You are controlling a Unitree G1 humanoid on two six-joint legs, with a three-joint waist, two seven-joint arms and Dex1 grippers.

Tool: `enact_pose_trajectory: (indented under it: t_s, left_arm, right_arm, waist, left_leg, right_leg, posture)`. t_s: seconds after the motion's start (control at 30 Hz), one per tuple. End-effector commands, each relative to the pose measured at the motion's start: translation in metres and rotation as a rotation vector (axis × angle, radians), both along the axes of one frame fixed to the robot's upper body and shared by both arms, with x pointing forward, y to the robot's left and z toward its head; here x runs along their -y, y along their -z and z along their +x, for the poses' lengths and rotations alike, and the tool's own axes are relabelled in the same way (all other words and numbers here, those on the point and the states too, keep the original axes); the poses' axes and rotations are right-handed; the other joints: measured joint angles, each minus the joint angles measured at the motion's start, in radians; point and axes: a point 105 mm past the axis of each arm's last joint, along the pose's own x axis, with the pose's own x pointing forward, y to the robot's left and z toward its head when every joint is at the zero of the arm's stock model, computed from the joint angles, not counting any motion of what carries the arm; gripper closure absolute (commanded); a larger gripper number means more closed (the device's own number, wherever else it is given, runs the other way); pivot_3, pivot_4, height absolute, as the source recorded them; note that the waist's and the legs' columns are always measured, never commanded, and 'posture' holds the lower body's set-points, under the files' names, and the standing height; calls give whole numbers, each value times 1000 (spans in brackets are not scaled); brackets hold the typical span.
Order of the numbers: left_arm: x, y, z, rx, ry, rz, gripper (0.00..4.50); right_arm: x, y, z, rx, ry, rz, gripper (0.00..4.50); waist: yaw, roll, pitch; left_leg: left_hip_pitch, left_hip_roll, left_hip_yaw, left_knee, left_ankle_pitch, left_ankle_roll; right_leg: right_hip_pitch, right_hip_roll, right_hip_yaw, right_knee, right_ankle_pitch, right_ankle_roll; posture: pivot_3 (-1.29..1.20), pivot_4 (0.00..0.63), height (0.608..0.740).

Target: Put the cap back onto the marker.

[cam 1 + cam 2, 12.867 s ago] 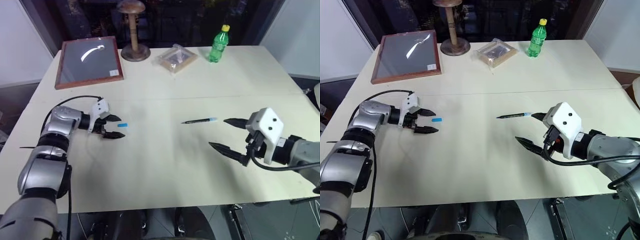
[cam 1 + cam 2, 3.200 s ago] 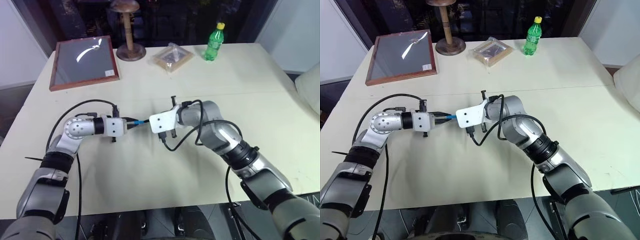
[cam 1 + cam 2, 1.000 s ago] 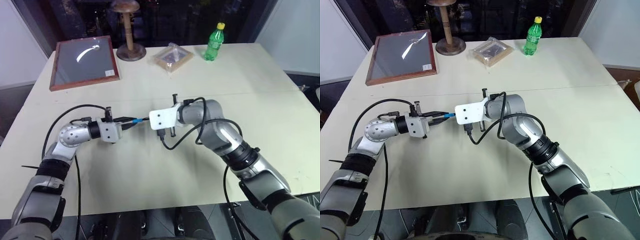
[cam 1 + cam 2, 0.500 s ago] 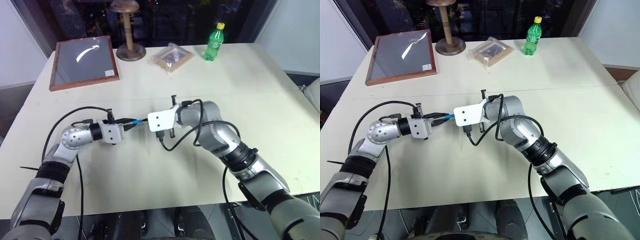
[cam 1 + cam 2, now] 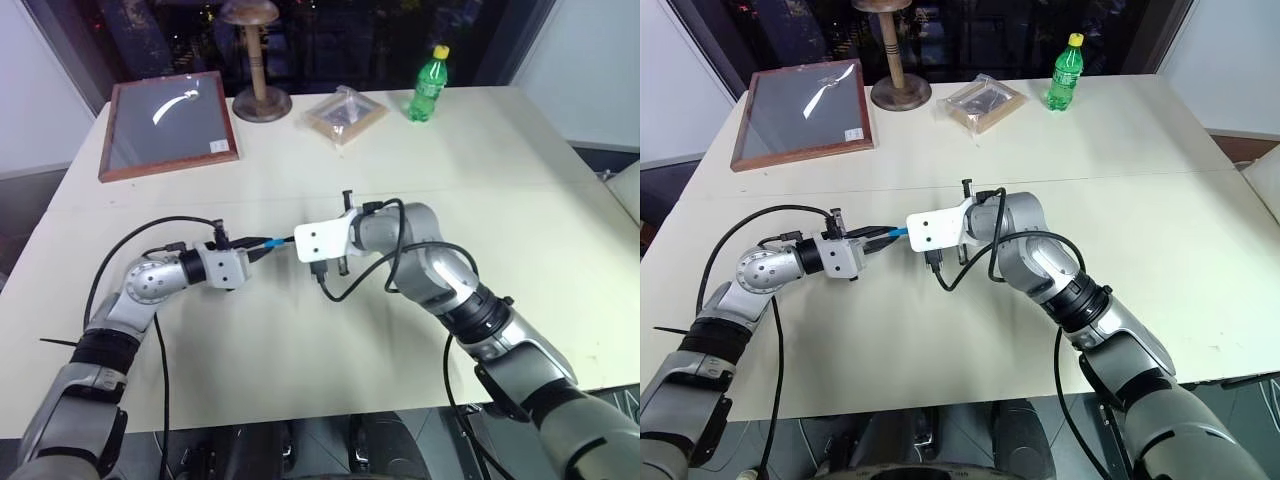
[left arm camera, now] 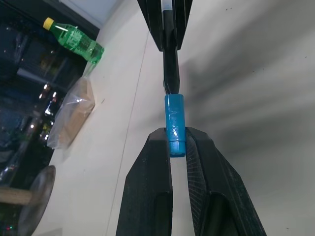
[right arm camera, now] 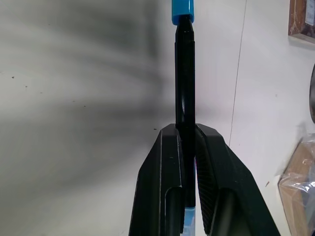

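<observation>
Marker [image 7: 185, 73] and cap [image 6: 174, 124] meet end to end in the air above the middle of the table [image 5: 330, 380], held between the two grippers. The left gripper [image 6: 178, 140] has its two black fingers closed on the cap, pinching the rear half of the short blue tube while the front half sticks out past the fingertips. The right gripper [image 7: 186, 129] is closed on the marker, fingers clamped on its black barrel, with the long front part of the barrel reaching out toward the cap and a bit of light blue showing behind the fingertips at the marker's back end.

In the left wrist view the black barrel runs straight into the open mouth of the cap, the two lined up on one axis. The marker's tip seems to be just inside the cap, though how far it has gone in cannot be told; a narrower black neck is still visible where it enters the blue tube in the right wrist view.

From the head views, the two grippers face each other, the left arm reaching in from the left and the right arm bent across from the right.

Toward the far edge of the table stand a framed panel [image 5: 170, 122], a wooden stand [image 5: 262, 62], a plastic-wrapped packet [image 5: 345, 114] and a green bottle [image 5: 427, 86], all well apart from the grippers.
</observation>
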Motion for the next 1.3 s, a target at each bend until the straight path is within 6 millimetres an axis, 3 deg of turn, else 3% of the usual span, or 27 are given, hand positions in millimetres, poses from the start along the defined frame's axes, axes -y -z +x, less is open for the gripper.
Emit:
enact_pose_trajectory:
  t_s: [0.03,0.43,0.77,1.3]
  left_arm:
    - [2,-7,3,27,-11,-10,4500]
    - [10,-17,5,46,-16,-44,4500]
    - [18,-10,-2,23,41,12,4500]
    - [29,-17,6,42,35,-10,4500]
  right_arm:
    - [-12,-16,-6,53,-47,28,4465]
    - [-18,-13,-9,42,-57,36,4465]
    - [-24,-11,-13,36,-89,26,4465]
    - [-35,-11,-18,30,-117,36,4465]
  waist:
    - [0,0,0]
    - [0,0,0]
    - [0,0,0]
    - [0,0,0]
  left_leg:
    - [0,0,0,0,0,0]
    - [0,0,0,0,0,0]
    - [0,0,0,0,0,0]
    - [0,0,0,0,0,0]
  right_leg:
    - [0,0,0,0,0,0]
    - [0,0,0,0,0,0]
    - [0,0,0,0,0,0]
    - [0,0,0,0,0,0]
  posture:
    - [0,150,740]
    - [0,150,740]
    - [0,150,740]
    - [0,150,740]
